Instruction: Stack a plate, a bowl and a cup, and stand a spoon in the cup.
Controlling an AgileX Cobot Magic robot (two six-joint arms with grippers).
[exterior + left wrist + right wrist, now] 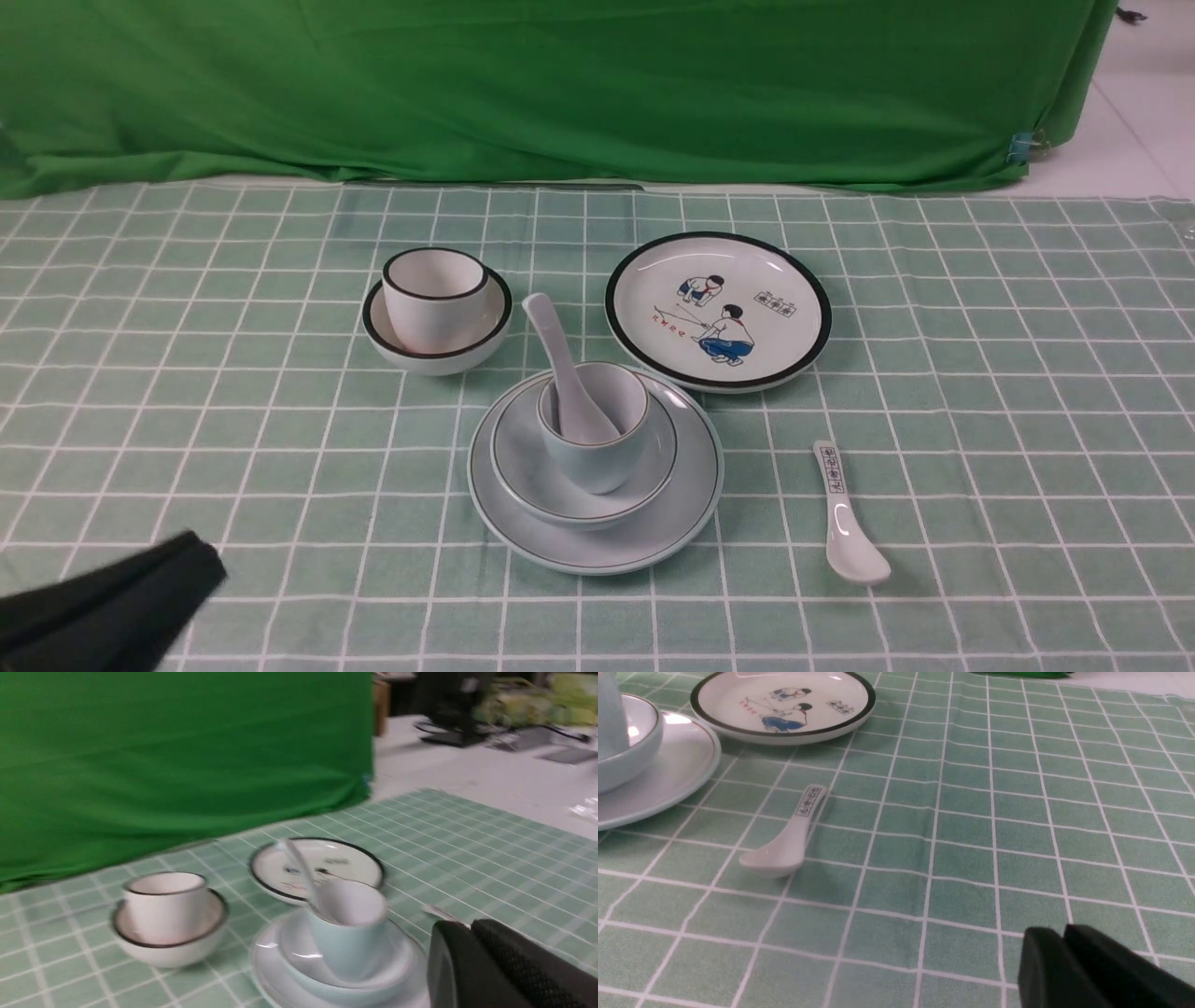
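Observation:
The plain pale blue plate [653, 537] lies at the table's middle front. The plain bowl [527, 476] sits on it, the pale blue cup [597, 457] stands in the bowl, and the plain white spoon [555, 350] stands in the cup, handle leaning back left. The stack also shows in the left wrist view: plate [264, 956], bowl [397, 961], cup [345, 938], spoon [301, 868]. My left gripper [201, 551] [467, 926] is shut and empty at the front left, apart from the stack. My right gripper [1059, 935] is shut and empty, seen only in its wrist view.
A black-rimmed cartoon plate [717, 308] lies back right. A white black-rimmed cup [434, 299] stands in a black-rimmed bowl [439, 350] back left. A short spoon with black characters [845, 513] [789, 835] lies right of the stack. A green curtain [560, 84] hangs behind.

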